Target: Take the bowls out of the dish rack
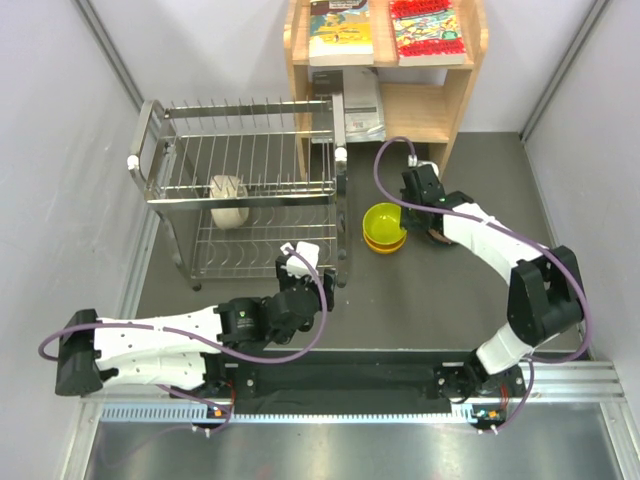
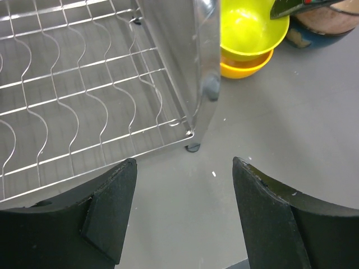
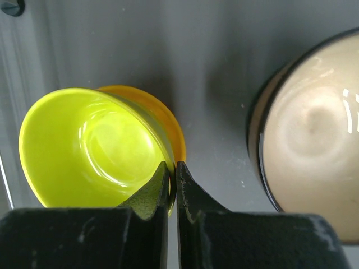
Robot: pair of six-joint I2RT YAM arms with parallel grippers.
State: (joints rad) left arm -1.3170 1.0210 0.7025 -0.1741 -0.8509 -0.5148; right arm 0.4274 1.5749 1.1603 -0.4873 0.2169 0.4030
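Note:
The steel wire dish rack (image 1: 245, 190) stands at the far left. A cream-white bowl (image 1: 228, 200) sits on edge in its lower tier. The yellow-green bowl (image 3: 95, 148) lies tilted inside the orange bowl (image 3: 171, 126) on the table right of the rack. My right gripper (image 3: 173, 165) is shut on the yellow-green bowl's right rim. The pinkish-brown bowl (image 3: 314, 140) with a pale inside sits just right of it, a blue edge (image 2: 297, 39) under it. My left gripper (image 2: 184, 168) is open and empty, raised over the table by the rack's near right foot (image 2: 193, 147).
A wooden bookshelf (image 1: 385, 70) with books stands behind the bowls, close to the rack's right end. Grey walls close in both sides. The rack's lower tier (image 2: 84, 95) shows bare wire in the left wrist view.

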